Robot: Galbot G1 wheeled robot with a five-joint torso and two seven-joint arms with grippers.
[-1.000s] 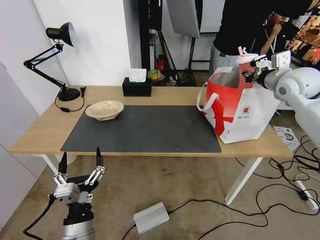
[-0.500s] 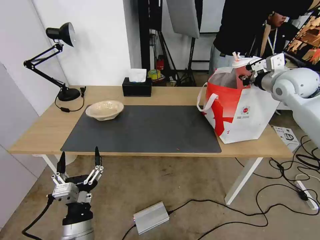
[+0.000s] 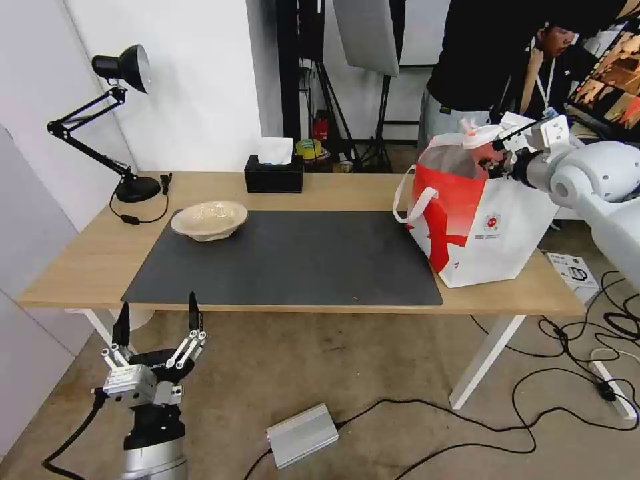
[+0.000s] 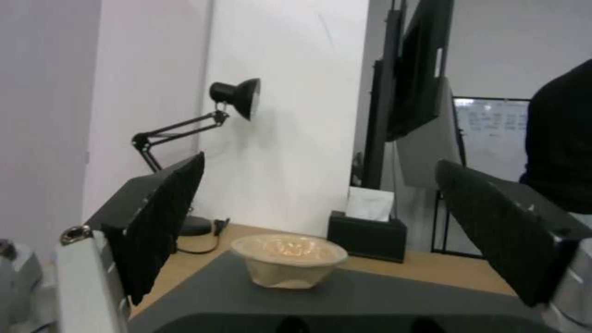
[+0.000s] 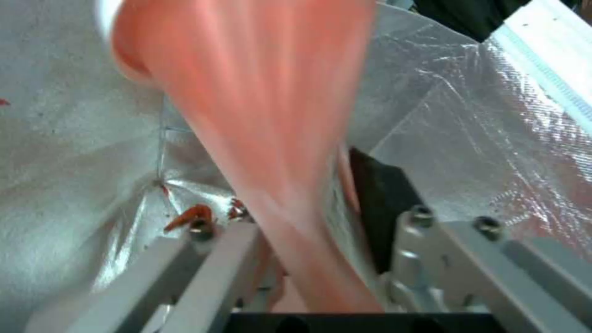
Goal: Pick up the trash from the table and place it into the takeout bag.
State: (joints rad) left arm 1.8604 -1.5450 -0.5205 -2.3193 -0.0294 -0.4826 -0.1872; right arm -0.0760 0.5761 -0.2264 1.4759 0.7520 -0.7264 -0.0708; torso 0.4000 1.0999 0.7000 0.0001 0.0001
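A red cup with a white lid (image 3: 481,141) leans over the open mouth of the white-and-red takeout bag (image 3: 497,230), which stands at the table's right end. My right gripper (image 3: 501,152) is opening on the cup at the bag's rim. In the right wrist view the cup (image 5: 265,115) is a blurred red shape between the fingers (image 5: 425,240), above the bag's silver foil lining (image 5: 487,120). A beige pulp bowl (image 3: 209,219) (image 4: 288,259) rests on the dark mat's far left corner. My left gripper (image 3: 157,308) (image 4: 327,217) hangs open, in front of the table's front edge at the left.
A black tissue box (image 3: 273,175) and a black desk lamp (image 3: 123,67) stand at the back of the light-wood table (image 3: 347,190). A silver box (image 3: 303,435) and cables (image 3: 533,400) lie on the floor. A person stands behind the bag.
My right gripper has lowered and tilted the red cup from above the bag down to its rim. The left gripper has stayed at the same height.
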